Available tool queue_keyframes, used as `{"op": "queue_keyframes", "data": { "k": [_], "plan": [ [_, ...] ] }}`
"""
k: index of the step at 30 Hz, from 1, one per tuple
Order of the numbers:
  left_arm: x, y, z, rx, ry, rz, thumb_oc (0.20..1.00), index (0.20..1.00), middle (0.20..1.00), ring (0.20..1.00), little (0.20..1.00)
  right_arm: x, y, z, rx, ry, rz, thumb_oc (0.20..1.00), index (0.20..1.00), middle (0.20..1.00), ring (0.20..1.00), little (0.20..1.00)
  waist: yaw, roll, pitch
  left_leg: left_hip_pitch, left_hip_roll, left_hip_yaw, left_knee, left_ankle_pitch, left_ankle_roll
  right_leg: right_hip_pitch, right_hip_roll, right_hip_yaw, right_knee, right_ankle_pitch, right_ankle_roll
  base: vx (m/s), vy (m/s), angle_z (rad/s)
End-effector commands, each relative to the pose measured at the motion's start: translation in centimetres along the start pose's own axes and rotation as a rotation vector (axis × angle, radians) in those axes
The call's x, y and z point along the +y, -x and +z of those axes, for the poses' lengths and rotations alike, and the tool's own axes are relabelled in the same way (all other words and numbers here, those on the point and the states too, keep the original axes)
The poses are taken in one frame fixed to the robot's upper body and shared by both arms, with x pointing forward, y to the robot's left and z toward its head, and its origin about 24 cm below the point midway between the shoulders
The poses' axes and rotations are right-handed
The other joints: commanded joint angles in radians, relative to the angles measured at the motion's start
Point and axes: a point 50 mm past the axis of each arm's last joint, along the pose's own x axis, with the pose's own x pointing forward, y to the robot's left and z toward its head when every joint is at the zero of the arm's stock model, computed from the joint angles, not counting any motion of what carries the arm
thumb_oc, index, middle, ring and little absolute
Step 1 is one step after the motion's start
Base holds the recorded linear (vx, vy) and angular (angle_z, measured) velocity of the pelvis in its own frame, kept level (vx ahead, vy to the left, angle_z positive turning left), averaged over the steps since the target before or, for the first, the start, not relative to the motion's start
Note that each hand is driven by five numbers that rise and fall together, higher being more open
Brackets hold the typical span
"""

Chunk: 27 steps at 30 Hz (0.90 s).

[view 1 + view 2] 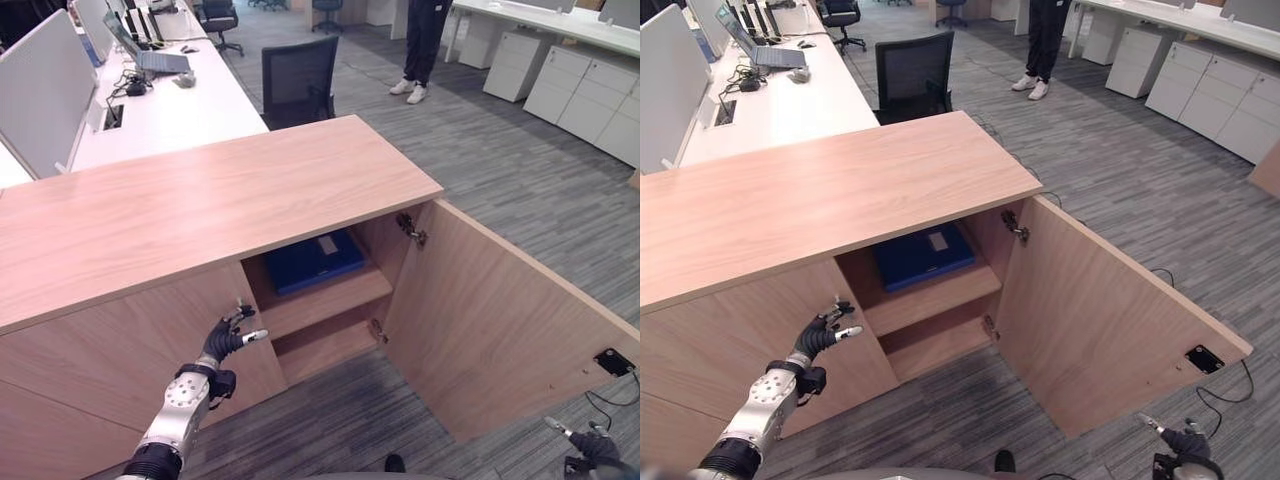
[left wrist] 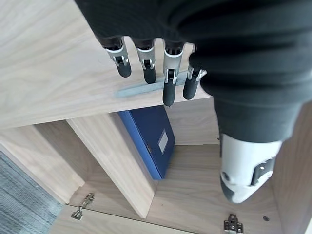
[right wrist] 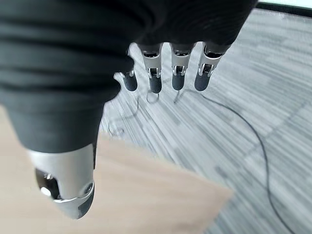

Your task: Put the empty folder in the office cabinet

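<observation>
Blue folder [image 1: 312,262] lies flat on upper cabinet [image 1: 200,215] shelf, placed | door [image 1: 495,320] swung wide for access | my left hand [image 1: 228,338] and right hand [image 1: 590,447] released, fingers straight, holding nothing.

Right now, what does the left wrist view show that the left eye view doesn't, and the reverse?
Left wrist view alone: the open left hand up close, fingers straight, and the lower shelf's door hinges. Left eye view alone: the swung-open wooden cabinet door, the black office chair, a person's legs and the right hand. Both: the blue folder on the cabinet's upper shelf.
</observation>
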Motion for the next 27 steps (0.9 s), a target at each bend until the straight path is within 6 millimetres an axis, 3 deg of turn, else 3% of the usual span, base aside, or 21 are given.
{"op": "queue_keyframes", "data": {
  "k": [1,3,4,5,9,11,18,27],
  "plan": [
    [-1.2,-1.2,3.2,-0.139,-0.040,-0.093,1.000,1.000,1.000,1.000,1.000,-2.4,-1.0,5.3,-0.139,-0.038,-0.091,1.000,1.000,1.000,1.000,1.000,-0.009,-0.007,-0.003,-0.070,0.017,-0.078,0.067,-0.023,-0.007,0.032,-0.041,0.005,0.104,-0.171,0.110,0.00,-0.029,-0.06],
    [-1.2,-1.1,3.0,-0.132,-0.042,-0.097,1.000,1.000,1.000,1.000,1.000,-2.5,-1.0,6.0,-0.162,-0.035,-0.093,1.000,1.000,1.000,1.000,1.000,-0.009,-0.006,-0.004,-0.069,0.018,-0.076,0.068,-0.023,-0.007,0.032,-0.040,0.005,0.103,-0.170,0.111,-0.01,-0.026,-0.05],
    [-1.3,-0.8,2.3,-0.106,-0.032,-0.101,1.000,1.000,1.000,1.000,1.000,-2.1,-0.9,8.7,-0.267,-0.024,-0.081,1.000,1.000,1.000,1.000,1.000,-0.009,-0.003,-0.001,-0.067,0.019,-0.069,0.068,-0.023,-0.008,0.030,-0.037,0.010,0.101,-0.168,0.112,-0.02,-0.030,-0.04],
    [-1.2,-0.7,2.0,-0.094,-0.030,-0.099,1.000,1.000,1.000,1.000,1.000,-1.6,-0.8,9.7,-0.307,-0.019,-0.066,1.000,1.000,1.000,1.000,1.000,-0.009,-0.001,-0.001,-0.067,0.021,-0.066,0.068,-0.023,-0.008,0.029,-0.037,0.012,0.101,-0.167,0.111,-0.02,-0.025,-0.09],
    [-1.6,-0.4,1.1,-0.066,-0.022,-0.111,1.000,1.000,1.000,1.000,1.000,-0.1,-0.5,11.3,-0.379,-0.004,-0.024,1.000,1.000,1.000,1.000,1.000,-0.004,0.002,-0.001,-0.064,0.023,-0.061,0.068,-0.022,-0.008,0.031,-0.034,0.013,0.100,-0.167,0.110,0.00,-0.012,-0.09],
    [-1.6,-0.3,1.1,-0.063,-0.024,-0.112,1.000,1.000,1.000,1.000,1.000,0.3,-0.4,11.5,-0.390,0.002,-0.013,1.000,1.000,1.000,1.000,1.000,-0.003,0.002,-0.002,-0.063,0.023,-0.060,0.068,-0.022,-0.008,0.032,-0.034,0.012,0.100,-0.168,0.109,0.00,0.000,0.00],
    [-2.0,-0.1,0.1,-0.021,-0.025,-0.115,1.000,1.000,1.000,1.000,1.000,4.8,1.0,13.9,-0.524,0.035,0.125,1.000,1.000,1.000,1.000,1.000,0.007,0.005,-0.003,-0.060,0.028,-0.065,0.061,-0.015,-0.010,0.039,-0.032,-0.003,0.102,-0.171,0.104,0.00,-0.004,-0.01],
    [-2.2,-0.3,0.1,-0.004,-0.062,-0.143,1.000,1.000,1.000,1.000,1.000,7.4,2.7,14.9,-0.624,0.046,0.219,1.000,1.000,1.000,1.000,1.000,0.003,0.007,-0.001,-0.069,0.035,-0.069,0.064,-0.002,-0.019,0.040,-0.027,-0.014,0.116,-0.178,0.094,-0.01,-0.031,-0.01]
  ]
}}
